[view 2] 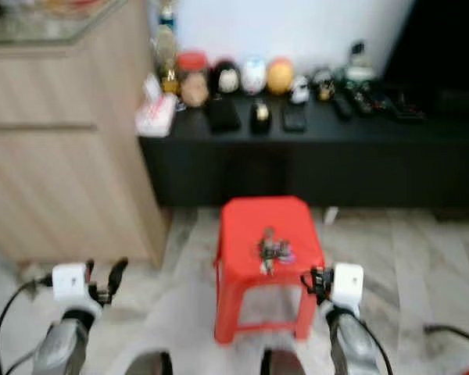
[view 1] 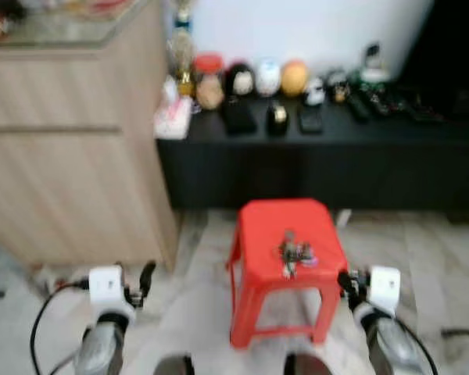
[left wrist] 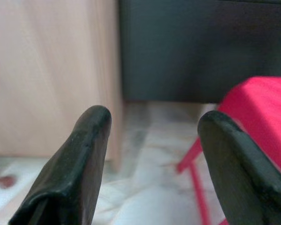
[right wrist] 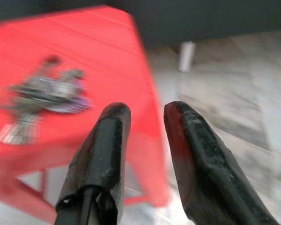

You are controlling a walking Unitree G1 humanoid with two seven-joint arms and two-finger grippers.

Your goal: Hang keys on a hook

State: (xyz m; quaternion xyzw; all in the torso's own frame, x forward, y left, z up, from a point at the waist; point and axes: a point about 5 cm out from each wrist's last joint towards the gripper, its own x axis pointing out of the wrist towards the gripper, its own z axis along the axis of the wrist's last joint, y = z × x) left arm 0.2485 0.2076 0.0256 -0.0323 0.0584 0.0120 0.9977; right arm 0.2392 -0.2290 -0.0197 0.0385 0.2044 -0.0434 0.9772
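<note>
A wooden cabinet [view 1: 70, 148] stands at the left, beside a long black shelf [view 1: 328, 156] lined with small ornaments. On the marble floor [view 1: 445, 273] before them sits a red stool [view 1: 285, 266], with the keys [view 1: 295, 254] lying near the middle of its seat. The left gripper [left wrist: 152, 140] hangs wide apart beside the stool; the right gripper [right wrist: 147, 117], narrowly parted, sits just off the stool's right edge.

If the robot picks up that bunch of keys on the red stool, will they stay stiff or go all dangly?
Probably dangly: the metal bunch of keys looks like several loose pieces splayed flat on the red plastic stool. Pinched by one piece, the rest would likely swing. If pushed, they would probably slide, not roll.
</note>
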